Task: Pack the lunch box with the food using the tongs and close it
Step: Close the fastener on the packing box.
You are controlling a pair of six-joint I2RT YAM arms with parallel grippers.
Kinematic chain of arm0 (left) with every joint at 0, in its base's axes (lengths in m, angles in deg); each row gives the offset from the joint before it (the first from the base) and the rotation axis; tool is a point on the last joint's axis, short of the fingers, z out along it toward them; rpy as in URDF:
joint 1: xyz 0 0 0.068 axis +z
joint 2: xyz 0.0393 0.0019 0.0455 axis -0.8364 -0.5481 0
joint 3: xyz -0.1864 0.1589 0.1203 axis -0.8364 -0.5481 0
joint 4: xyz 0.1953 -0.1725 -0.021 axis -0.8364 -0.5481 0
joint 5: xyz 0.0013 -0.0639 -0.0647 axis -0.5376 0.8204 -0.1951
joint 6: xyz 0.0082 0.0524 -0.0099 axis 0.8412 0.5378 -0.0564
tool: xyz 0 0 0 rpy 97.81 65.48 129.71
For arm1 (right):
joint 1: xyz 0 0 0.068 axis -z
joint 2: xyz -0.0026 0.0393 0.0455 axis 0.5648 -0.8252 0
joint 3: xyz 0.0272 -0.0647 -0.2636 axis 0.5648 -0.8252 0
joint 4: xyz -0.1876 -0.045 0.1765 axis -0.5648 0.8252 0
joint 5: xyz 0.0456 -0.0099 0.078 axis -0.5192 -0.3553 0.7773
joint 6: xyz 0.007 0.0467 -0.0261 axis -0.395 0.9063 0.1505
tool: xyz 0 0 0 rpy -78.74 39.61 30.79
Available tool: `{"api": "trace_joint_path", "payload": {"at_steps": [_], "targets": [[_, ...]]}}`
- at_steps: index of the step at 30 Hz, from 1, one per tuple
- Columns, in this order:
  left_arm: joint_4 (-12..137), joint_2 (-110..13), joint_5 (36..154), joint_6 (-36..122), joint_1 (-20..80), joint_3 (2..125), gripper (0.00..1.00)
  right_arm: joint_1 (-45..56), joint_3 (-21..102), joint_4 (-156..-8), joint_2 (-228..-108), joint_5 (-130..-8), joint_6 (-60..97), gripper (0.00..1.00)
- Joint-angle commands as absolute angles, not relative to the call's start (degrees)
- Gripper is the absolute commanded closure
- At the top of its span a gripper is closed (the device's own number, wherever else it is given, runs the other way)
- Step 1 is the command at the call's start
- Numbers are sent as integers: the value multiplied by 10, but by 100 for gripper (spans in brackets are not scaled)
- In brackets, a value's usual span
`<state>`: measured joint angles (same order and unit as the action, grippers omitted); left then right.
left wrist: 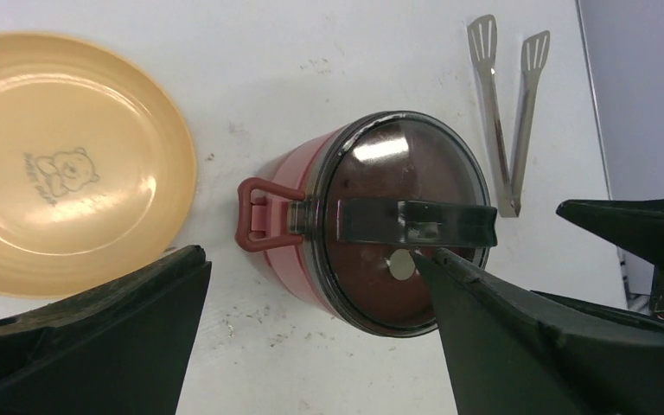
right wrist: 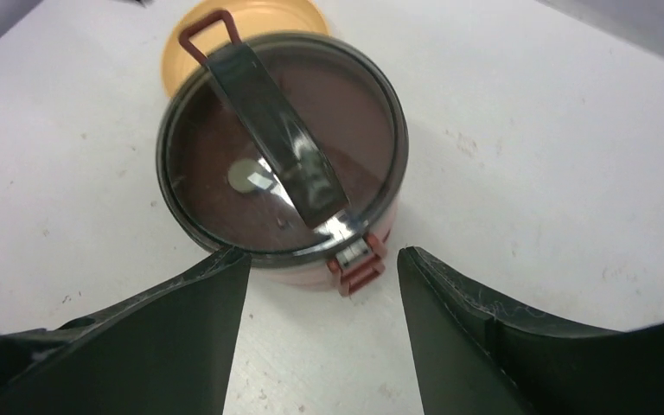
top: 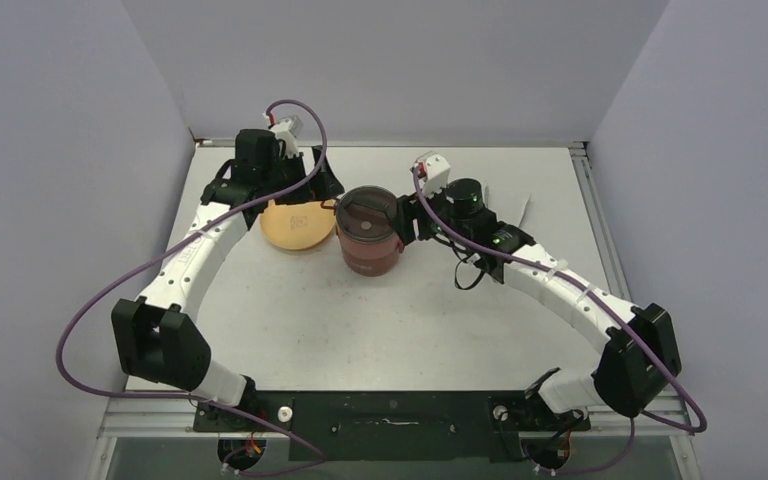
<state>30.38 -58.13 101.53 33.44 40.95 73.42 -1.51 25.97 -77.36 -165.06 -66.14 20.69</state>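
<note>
Left hand (left wrist: 307,255) spread fully wide, gripping nothing, poised above the left side of the lunch box (top: 368,232), one fingertip over the grey translucent lid (right wrist: 216,164). Right hand (right wrist: 322,255) roughly two-thirds open, likewise empty, just short of the red latch (right wrist: 359,268) on the box's right side. Probably placed so to flank the box for latching or steadying, with neither gripping it.

Lunch box upright mid-worktop (top: 290,320), tiers stacked, lid on, dark carry bar (right wrist: 277,138) lying across the top. No food in view. Judged packed inside, given the bare yellow-orange bear-print plate (left wrist: 69,164) just left of the box.

Silver tongs (left wrist: 507,197) flat on the worktop, far right of the box, apart from both hands, seemingly set aside as no longer needed.
</note>
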Motion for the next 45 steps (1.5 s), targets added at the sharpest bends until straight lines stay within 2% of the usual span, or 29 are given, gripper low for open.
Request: {"api": "trace_joint_path", "payload": {"at_steps": [1, 5, 16, 32, 41, 45], "targets": [[397, -591, 1125, 277, 441, 710, 0, -17, 323, -821, -1687, -604, 134, 35], [430, -585, 1144, 260, 466, 684, 5, -20, 360, -814, -1730, -583, 99, 35], [395, -587, 1116, 290, 482, 676, 5, -23, 445, -815, -1830, -542, 55, 43], [370, -619, 1112, 301, 490, 685, 7, -26, 482, -850, -1888, -500, 69, 54], [355, -640, 1116, 305, 490, 692, 7, -29, 487, -850, -1892, -488, 66, 70], [353, -647, 1110, 306, 493, 693, 8, -32, 499, -807, -1902, -487, 45, 77]]}}
